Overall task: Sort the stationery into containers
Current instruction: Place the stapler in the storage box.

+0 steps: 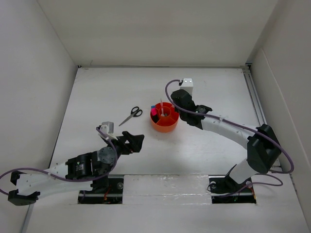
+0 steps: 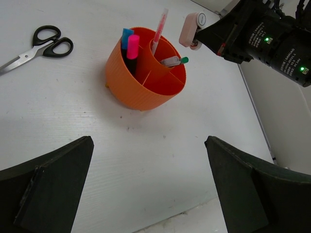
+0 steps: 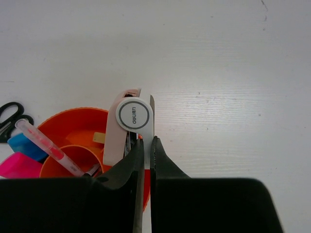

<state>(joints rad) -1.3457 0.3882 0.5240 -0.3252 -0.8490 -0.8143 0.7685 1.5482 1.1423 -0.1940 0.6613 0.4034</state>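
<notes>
Crops and occlusions, wrist and top views.
Left wrist: scissors blade tip cropped at 9 o'clock. Right wrist: organizer near half hidden behind right gripper; stapler's lower end hidden. Top: organizer contents too small to tell.

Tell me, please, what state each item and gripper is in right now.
left gripper: jaws open, empty.
right gripper: jaws shut on the stapler.
stapler: held aloft, not yet in the organizer.
scissors: closed, lying on the table.
organizer: upright.
pink pen: standing in the central cup.
highlighters: capped, standing in organizer.
</notes>
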